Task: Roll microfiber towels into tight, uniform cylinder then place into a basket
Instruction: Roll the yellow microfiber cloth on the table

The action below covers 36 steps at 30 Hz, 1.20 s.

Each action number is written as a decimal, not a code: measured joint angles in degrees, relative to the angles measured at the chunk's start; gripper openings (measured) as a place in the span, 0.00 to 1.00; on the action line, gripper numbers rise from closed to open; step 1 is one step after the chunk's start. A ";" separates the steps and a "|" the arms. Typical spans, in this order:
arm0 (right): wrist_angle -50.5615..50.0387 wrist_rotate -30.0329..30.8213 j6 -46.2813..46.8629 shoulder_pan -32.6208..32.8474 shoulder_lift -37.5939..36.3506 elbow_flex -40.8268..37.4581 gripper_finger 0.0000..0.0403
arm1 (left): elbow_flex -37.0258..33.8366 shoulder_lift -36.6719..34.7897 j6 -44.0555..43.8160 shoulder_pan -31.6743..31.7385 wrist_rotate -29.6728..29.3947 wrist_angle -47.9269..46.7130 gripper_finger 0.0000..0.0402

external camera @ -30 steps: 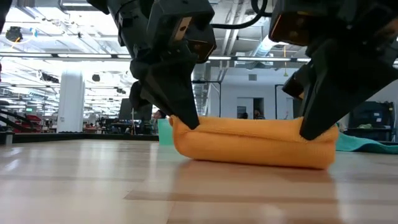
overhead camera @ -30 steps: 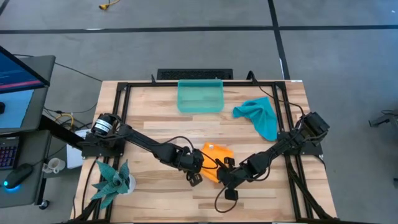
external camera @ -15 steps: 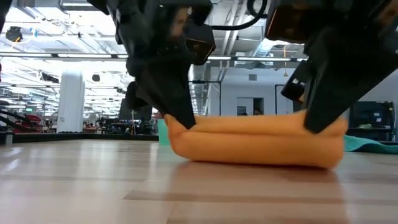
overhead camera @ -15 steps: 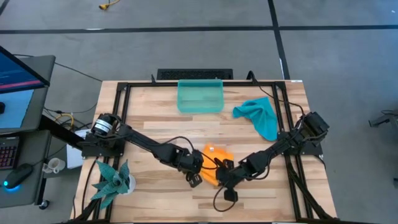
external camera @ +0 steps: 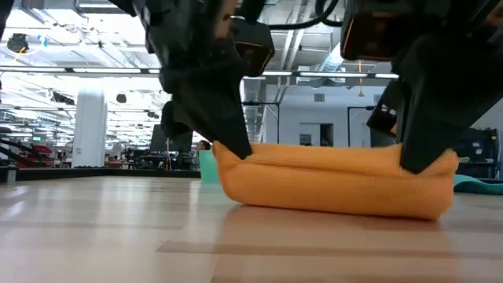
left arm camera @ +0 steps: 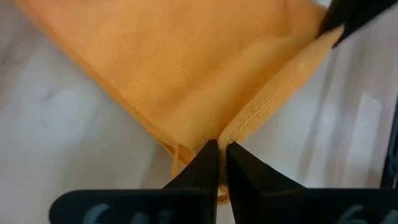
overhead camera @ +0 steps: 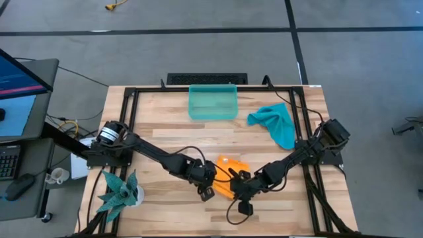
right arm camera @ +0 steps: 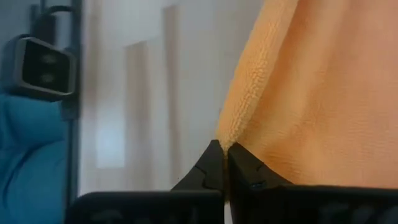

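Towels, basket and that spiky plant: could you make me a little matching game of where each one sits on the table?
Things:
1. orange towel
2. teal-blue towel
3. basket
4. plant

Places:
A. far edge, middle
B. near left corner
C. pinched between the two grippers
D. loose, right of the basket

Pairs: 1-C, 2-D, 3-A, 4-B

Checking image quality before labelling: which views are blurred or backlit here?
Low view: arms are dark silhouettes against bright ceiling lights, orange towel sharp. Left wrist view: towel weave sharp near the jaws, table soft. Right wrist view: background and teal towel out of focus. High view: evenly lit.
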 joint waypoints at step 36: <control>-6.51 3.01 5.96 -0.84 0.00 -0.13 0.04 | 2.36 0.04 35.24 -5.01 -1.43 2.12 0.03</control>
